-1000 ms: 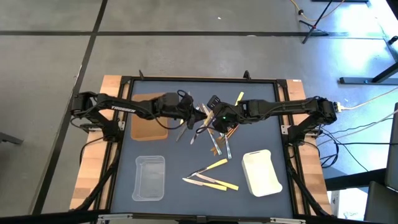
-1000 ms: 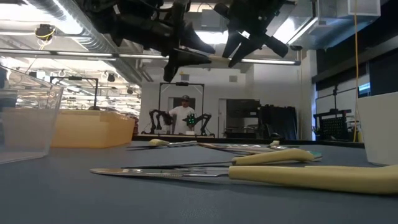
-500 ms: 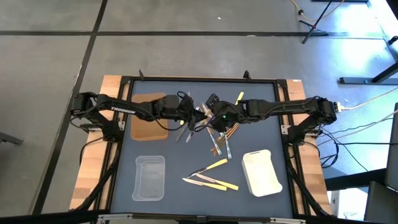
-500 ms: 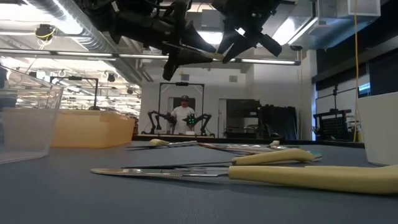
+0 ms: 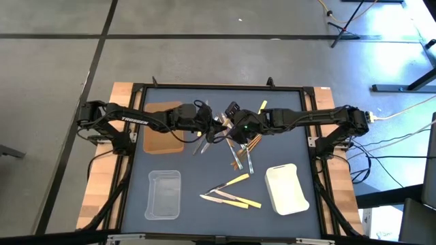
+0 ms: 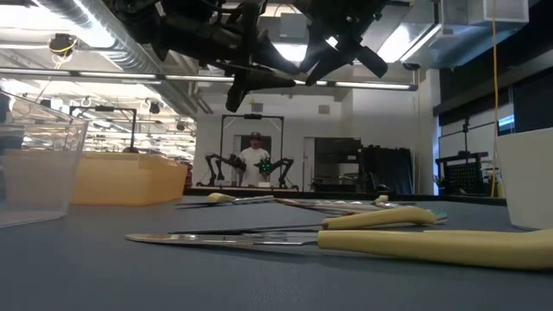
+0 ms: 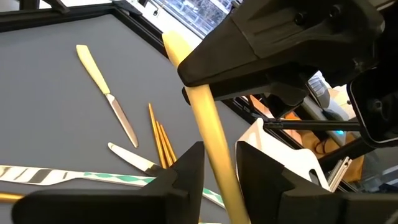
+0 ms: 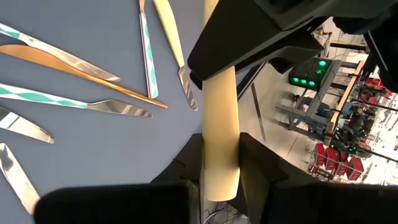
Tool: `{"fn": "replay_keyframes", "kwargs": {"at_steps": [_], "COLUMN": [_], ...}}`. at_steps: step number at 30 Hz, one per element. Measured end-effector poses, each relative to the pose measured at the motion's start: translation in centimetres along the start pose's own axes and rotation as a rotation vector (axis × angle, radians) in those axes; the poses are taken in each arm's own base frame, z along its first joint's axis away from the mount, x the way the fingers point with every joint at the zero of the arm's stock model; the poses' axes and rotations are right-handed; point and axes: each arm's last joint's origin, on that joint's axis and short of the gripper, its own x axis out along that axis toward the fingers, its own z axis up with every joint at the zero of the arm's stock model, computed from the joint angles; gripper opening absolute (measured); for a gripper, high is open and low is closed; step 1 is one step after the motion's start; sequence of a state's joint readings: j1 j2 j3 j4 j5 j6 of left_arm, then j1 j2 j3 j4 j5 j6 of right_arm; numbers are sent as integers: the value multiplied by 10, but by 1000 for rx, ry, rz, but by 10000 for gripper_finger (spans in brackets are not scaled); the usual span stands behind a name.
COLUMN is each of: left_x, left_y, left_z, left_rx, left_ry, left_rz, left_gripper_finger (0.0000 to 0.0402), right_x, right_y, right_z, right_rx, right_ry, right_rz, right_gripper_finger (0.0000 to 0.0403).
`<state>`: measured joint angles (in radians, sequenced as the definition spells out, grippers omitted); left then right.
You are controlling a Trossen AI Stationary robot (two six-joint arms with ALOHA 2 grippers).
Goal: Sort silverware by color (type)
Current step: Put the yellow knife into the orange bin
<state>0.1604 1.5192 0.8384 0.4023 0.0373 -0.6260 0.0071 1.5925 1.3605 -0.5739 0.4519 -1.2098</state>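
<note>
Above the dark worktop's (image 5: 136, 197) middle, both pincers meet on one pale yellow plastic utensil handle (image 8: 220, 134), raised clear of the surface.

Brown rectangular tray (image 5: 161, 138), clear plastic tray (image 5: 164, 194) and white tray (image 5: 286, 188) show nothing inside. Right pincer (image 8: 220, 186) clamps the yellow handle between its fingers; left pincer (image 7: 219, 168) brackets the same handle, fingers on either side, narrower than a second ago, contact not confirmed. Loose silverware lies on the worktop: yellow-handled knives (image 5: 231, 192) near the white tray, thin tan wooden pieces (image 7: 160, 138) and green-striped silvery pieces (image 8: 74, 104) under the arms. Utensils on the worktop unchanged from the earlier frames.
</note>
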Motion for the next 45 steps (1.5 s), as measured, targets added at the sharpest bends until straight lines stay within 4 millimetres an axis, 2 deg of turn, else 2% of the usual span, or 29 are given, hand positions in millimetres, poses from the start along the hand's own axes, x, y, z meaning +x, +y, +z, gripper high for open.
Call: {"fn": "replay_keyframes", "kwargs": {"at_steps": [8,18,22,28,32,38,45], "left_x": [0,0,0,0,0,-1,-2], "left_y": [2,2,2,4,8,13,22], "left_z": [-1,-1,-1,0,3,5,8], "left_rx": [-3,-1,0,1,3,-2,-12], "left_ry": [3,2,2,-5,-12,-8,1], "left_rz": [15,30,30,38,47,65,101], "left_gripper_finger": [38,36,36,36,36,37,38], "right_x": [0,0,0,0,0,0,0], "right_y": [0,0,0,0,0,0,3], "right_z": [0,0,0,0,0,-2,-4], "right_rx": [-2,-2,-1,2,6,103,108], "right_ry": [3,1,1,-2,1,62,100], "right_rz": [2,2,1,-1,-1,-23,1], "right_gripper_finger": [56,58,81,149,181,195,195]}}
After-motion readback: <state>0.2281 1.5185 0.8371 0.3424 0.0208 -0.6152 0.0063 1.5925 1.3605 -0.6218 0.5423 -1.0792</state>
